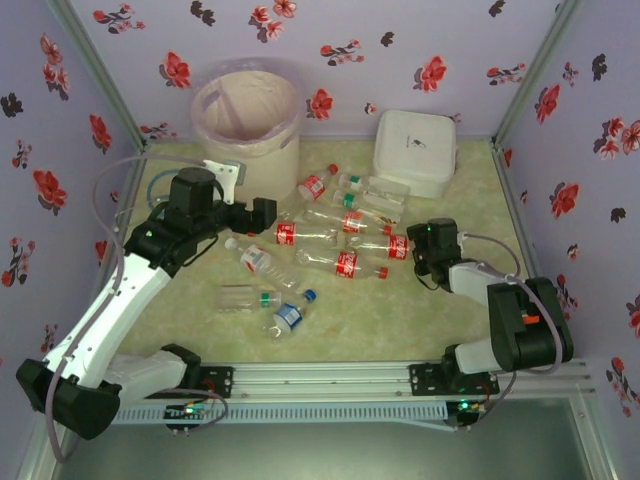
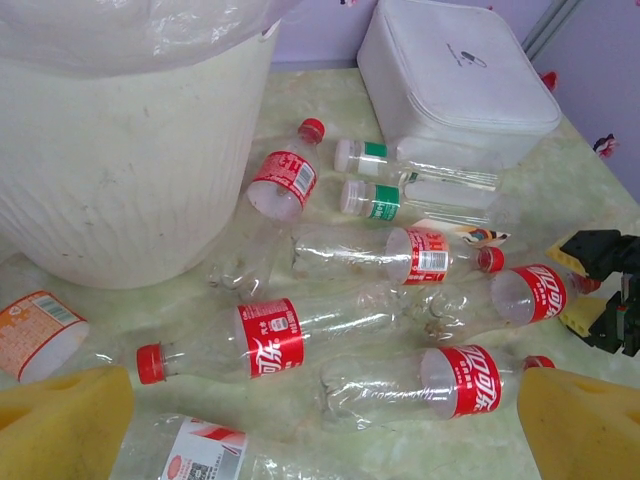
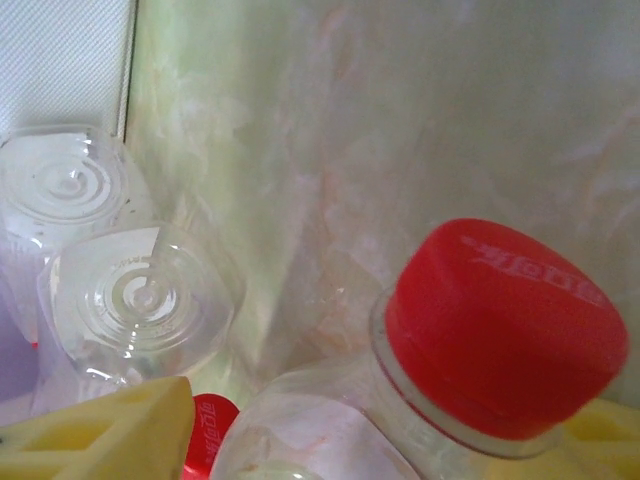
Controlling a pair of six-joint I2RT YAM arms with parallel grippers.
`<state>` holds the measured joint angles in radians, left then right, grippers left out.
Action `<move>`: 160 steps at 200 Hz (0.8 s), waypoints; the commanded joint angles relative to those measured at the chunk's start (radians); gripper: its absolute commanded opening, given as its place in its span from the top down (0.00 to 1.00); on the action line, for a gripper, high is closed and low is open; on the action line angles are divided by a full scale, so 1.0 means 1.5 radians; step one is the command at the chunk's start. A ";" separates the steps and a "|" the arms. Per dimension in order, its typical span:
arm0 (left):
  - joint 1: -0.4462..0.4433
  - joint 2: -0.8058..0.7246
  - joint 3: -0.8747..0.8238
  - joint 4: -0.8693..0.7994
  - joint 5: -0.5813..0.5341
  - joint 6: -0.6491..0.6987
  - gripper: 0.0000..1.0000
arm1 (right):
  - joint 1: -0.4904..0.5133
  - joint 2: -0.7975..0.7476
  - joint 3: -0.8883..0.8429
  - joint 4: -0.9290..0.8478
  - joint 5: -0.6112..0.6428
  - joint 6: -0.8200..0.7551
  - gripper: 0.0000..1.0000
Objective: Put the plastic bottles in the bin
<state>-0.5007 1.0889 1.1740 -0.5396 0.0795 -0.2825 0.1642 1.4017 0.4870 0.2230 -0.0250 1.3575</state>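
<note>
The bin point(image 1: 262, 160) stands at the back left of the bench point(image 1: 390, 315). The plastic bottles point(image 1: 330, 235) lie scattered in front of the bin and to its right. The left claw point(image 1: 258, 214) hangs just in front of the bin, spread wide above the bottles. The right claw point(image 1: 425, 250), at the edge of the pile farthest from the bin, has a red-capped bottle point(image 3: 500, 320) between its yellow fingers point(image 3: 100, 430). They do not grip it yet.

bin point(image 2: 130, 180): upper left, upright, liner over rim | box point(image 2: 460, 75): top right, lid on | bottles point(image 2: 270, 345): lying scattered on table point(image 2: 560, 190), mostly red labels, two green | left gripper point(image 2: 325, 415): pads wide apart at bottom corners
</note>
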 commanded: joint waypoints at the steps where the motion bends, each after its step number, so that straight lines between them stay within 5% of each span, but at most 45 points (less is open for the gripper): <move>1: -0.006 0.002 -0.016 0.037 0.002 0.002 0.01 | 0.000 -0.031 -0.008 -0.004 0.023 -0.004 0.36; 75: -0.007 0.033 -0.002 0.036 0.011 0.003 0.00 | -0.049 -0.218 0.015 -0.148 0.043 -0.065 0.70; 121: -0.035 0.048 0.029 0.038 0.077 0.015 0.00 | -0.061 -0.341 0.080 -0.305 0.065 -0.268 0.89; 160: -0.134 0.122 0.071 0.053 0.121 0.079 0.00 | -0.063 -0.345 0.152 -0.325 -0.104 -0.440 0.98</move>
<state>-0.6323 1.2072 1.2316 -0.4923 0.1822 -0.2386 0.0761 0.8783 0.6453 -0.2111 -0.0120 0.9119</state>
